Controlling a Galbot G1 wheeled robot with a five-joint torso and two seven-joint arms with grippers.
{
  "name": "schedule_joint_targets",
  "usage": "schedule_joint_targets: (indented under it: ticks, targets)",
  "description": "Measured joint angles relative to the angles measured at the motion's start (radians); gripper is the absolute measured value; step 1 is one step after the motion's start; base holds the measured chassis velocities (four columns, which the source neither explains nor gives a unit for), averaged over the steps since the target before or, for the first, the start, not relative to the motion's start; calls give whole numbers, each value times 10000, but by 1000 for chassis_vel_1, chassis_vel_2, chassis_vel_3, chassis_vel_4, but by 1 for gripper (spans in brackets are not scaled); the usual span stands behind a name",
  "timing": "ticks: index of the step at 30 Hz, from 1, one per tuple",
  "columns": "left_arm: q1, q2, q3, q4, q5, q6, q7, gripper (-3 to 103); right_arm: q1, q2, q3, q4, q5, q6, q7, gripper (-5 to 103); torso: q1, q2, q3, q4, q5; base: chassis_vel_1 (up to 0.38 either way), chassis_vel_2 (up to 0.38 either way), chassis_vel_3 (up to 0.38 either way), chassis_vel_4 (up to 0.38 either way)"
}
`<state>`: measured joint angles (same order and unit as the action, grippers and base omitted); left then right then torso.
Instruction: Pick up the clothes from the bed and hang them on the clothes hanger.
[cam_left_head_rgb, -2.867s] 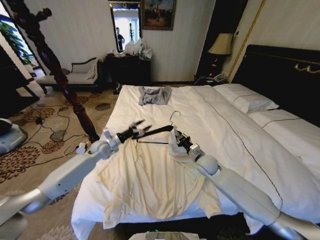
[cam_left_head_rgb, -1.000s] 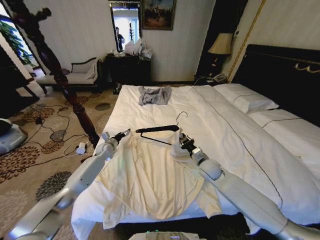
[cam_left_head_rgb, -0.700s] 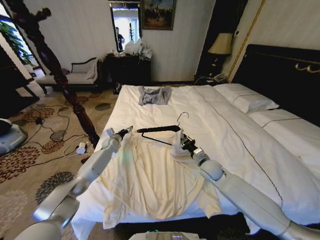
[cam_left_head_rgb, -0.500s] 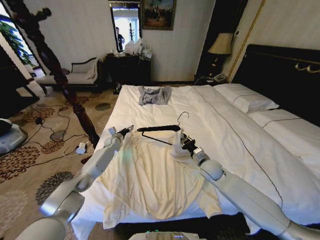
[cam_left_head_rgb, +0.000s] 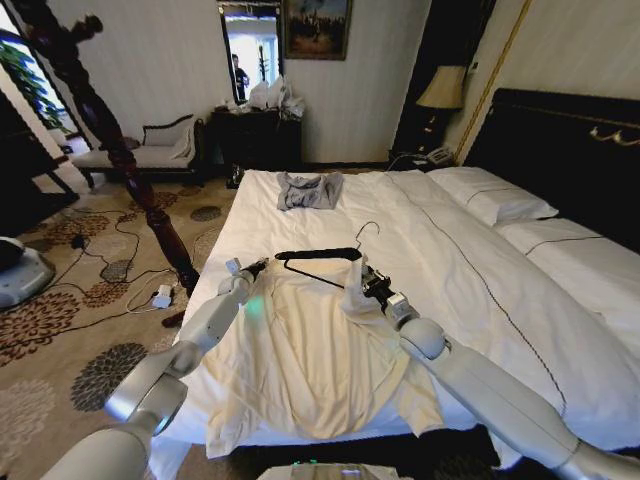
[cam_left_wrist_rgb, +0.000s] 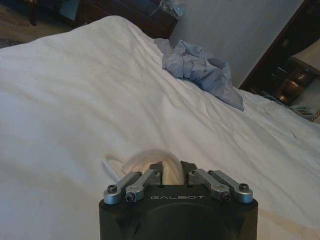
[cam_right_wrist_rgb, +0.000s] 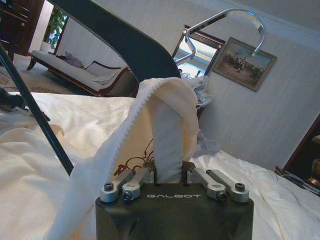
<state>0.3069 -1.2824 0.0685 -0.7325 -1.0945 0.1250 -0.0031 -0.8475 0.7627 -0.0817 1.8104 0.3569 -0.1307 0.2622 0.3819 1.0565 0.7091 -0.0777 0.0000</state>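
The cream clothes lie spread over the near left part of the bed. My right gripper is shut on a fold of the garment's shoulder and lifts it off the duvet. The black clothes hanger stands tilted above the collar, its wire hook pointing up. One of its ends goes into the fabric beside my right gripper. My left gripper is at the garment's other shoulder, shut on a cream edge that shows between its fingers.
A small grey garment lies crumpled at the bed's far end. White pillows sit by the black headboard on the right. A dark wooden bedpost and loose cables on the carpet are to the left of the bed.
My left gripper has let go of the hanger's end and moved down to the garment's left shoulder, then edged in towards the collar. My right gripper has kept its hold on the fabric.
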Motion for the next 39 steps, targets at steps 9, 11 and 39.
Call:
schedule_joint_targets:
  ticks: [9,11,39]
  targets:
    - [175,266,-52,-303,-22,-55,-30,1,-63,41,-3,-22,-13,0,16,23,-1,0,-1,0,-1,0,0,0,0]
    - [357,434,-86,-557,-37,-93,-32,1,-74,20,-23,-25,-27,0,17,23,-1,0,0,0,-1,0,0,0,0]
    - [3003,4081,-1240,-7789,-1214,-2561,2015,1,922,-192,-814,-543,-170,-242,60,23,-1,1,-1,1,-2,0,0,0,0]
